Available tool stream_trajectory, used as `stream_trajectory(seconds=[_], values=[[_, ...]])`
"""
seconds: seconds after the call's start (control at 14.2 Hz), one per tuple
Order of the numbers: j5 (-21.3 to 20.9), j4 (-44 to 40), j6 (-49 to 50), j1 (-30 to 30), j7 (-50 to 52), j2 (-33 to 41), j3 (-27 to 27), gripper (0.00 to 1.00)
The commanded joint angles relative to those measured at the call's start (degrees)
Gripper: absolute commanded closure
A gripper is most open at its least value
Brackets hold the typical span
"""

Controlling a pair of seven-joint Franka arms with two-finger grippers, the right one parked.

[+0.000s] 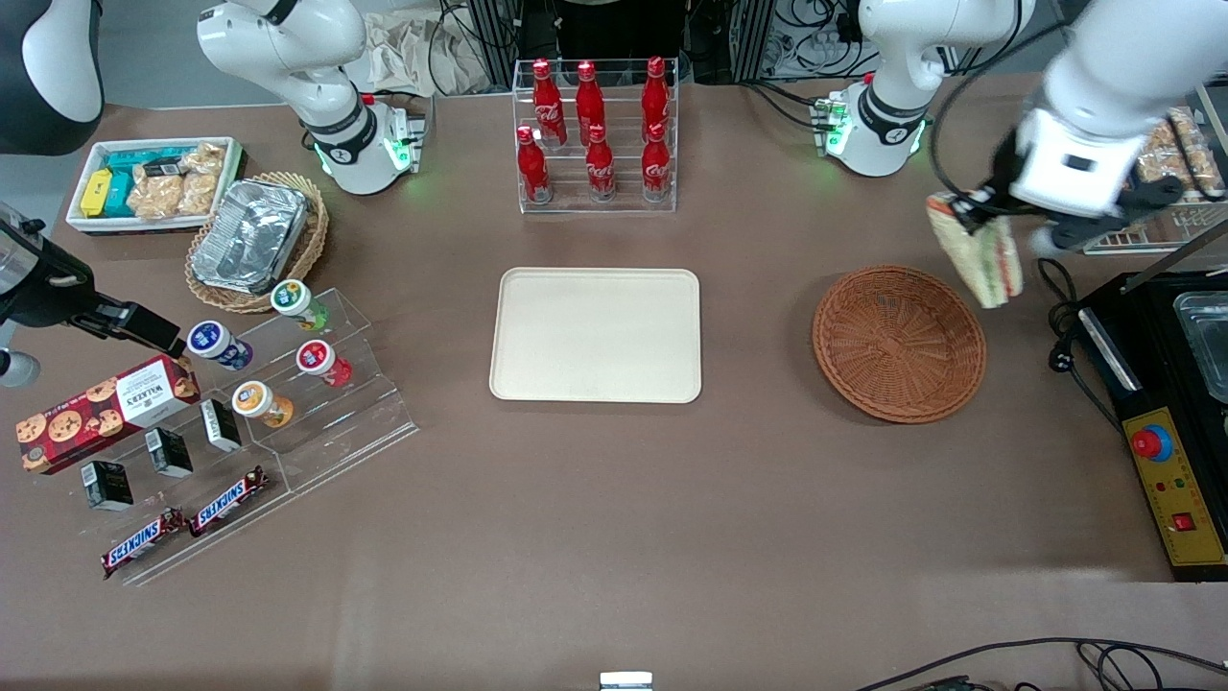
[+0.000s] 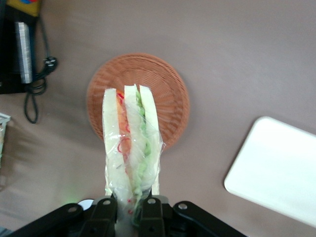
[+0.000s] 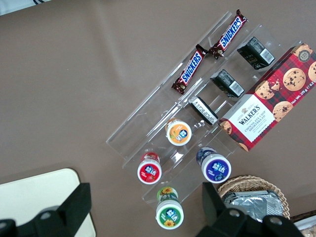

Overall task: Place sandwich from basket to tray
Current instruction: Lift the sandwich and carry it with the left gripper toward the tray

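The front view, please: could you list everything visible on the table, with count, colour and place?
sandwich: one, pale bread, held above the basket's edge.
basket: one, reddish-brown, empty, toward the working arm's end.
tray: one, cream, mid-table, bare.
cola bottles: six, red, in a clear rack farther from the camera than the tray.
foil container: one, silver, in a tan wicker basket.
snack box: one, white, holding bagged snacks, toward the parked arm's end.
cups: four, on a clear stepped stand.
cookie box: one, red.
Snickers bars: two.
control box: one, yellow, at the table's working-arm end.
tool: left arm's, shut on the sandwich.
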State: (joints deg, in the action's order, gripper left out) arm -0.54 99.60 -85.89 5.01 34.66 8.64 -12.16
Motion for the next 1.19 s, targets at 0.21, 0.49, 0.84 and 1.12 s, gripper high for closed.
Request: stream_trajectory(seconds=[0.21,0.49,0.84,1.12], values=[[7.12,-3.88,0.37,-0.09,0.49,-1.16,-6.99,0.97],[7.04,-3.18,-3.93,0.69,5.68,-2.57,-11.57,0.97],[3.63,0.16,-12.27,7.27,11.11,-6.08,-11.57,0.96],[-1.92,0.16,-14.05,12.03,16.41,-10.65,-11.57,0.96]])
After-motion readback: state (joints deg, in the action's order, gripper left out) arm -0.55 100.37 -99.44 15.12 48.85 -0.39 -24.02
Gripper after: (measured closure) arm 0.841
